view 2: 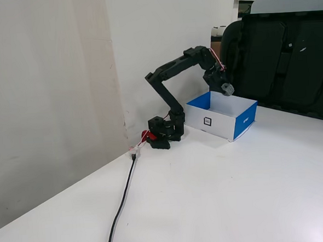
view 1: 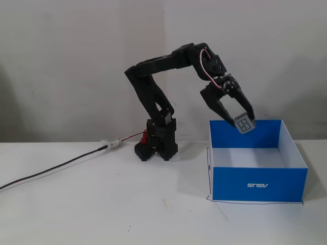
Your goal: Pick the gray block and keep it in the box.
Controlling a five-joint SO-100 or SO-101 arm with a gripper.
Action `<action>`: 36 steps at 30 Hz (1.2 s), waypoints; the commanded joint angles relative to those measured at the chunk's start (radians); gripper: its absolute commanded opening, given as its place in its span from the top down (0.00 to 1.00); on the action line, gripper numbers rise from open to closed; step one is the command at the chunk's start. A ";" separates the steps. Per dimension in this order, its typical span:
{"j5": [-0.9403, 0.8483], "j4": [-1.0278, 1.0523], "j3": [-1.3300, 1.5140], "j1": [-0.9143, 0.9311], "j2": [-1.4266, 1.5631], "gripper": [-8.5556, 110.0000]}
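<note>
You can't really make out the gray block (view 2: 228, 88) in one fixed view, it's tiny and the jaws cover most of it. The cable (view 1: 51, 167) runs off the left edge, and the box (view 1: 258, 185) floor is partly hidden behind its front wall.

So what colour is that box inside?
White inside the box, blue outside; clearest in this fixed view.

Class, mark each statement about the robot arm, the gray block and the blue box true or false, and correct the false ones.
1. The gripper holds the gray block between its fingers. True.
2. The gray block rests on the box floor. False: it is held in the air above the box.
3. The box is open at the top. True.
4. The box's outer walls are red. False: they are blue.
5. A cable lies on the table. True.
</note>
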 commanded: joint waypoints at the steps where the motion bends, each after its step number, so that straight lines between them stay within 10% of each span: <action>1: 0.015 -0.044 0.002 -0.032 -0.017 0.93; 11: 0.018 -0.101 0.051 -0.064 -0.132 0.93; 19: 0.018 -0.152 0.092 -0.063 -0.138 0.65; 27: 0.020 -0.098 0.023 0.020 -0.081 0.91; 36: 0.021 0.023 -0.167 0.272 0.026 0.93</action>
